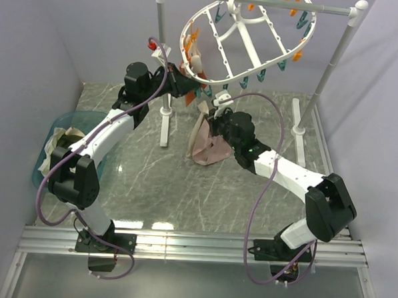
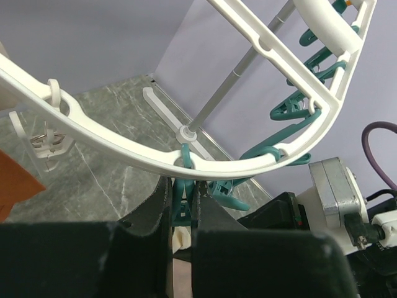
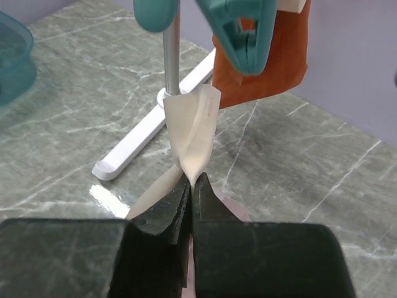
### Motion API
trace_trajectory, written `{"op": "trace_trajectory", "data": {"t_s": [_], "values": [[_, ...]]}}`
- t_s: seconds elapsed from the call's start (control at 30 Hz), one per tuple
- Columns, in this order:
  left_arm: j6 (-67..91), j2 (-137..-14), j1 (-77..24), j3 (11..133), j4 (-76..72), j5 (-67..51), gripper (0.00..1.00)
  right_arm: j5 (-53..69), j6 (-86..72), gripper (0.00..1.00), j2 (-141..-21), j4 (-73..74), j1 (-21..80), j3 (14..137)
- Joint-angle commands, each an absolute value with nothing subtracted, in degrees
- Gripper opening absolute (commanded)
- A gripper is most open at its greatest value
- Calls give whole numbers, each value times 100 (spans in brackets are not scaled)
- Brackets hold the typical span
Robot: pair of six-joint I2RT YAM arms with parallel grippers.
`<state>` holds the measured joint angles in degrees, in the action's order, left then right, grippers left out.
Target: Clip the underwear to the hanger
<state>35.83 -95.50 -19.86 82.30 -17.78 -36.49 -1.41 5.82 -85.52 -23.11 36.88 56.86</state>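
Marbled table [image 1: 150, 193] bears a teal basin [image 1: 61, 120], 2 white stand feet [image 1: 164, 130], and part of the underwear [image 1: 209, 151].

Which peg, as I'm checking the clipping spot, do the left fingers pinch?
The teal peg on the hanger rim, squeezed between the left fingers; the other pegs hang untouched.

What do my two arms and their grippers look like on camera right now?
Both arms match: the left arm and right arm have white links, bulky black joint housings and black bases. A purple cable loops along each. The left gripper and right gripper have matte black, wedge-shaped fingers. No markings are readable.
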Motion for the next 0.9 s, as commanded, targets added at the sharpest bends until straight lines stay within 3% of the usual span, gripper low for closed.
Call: {"op": "trace_trajectory", "data": {"t_s": [0.0,0.87], "values": [[3718,-9624,-1986,8350,-1898,-3841,0,-140,264,0,-8385,-2549,3735,6012],[3621,-9712,-1995,8517,-1653,-3788,0,-1810,2583,0,-8613,-4684,4263,5370]]}}
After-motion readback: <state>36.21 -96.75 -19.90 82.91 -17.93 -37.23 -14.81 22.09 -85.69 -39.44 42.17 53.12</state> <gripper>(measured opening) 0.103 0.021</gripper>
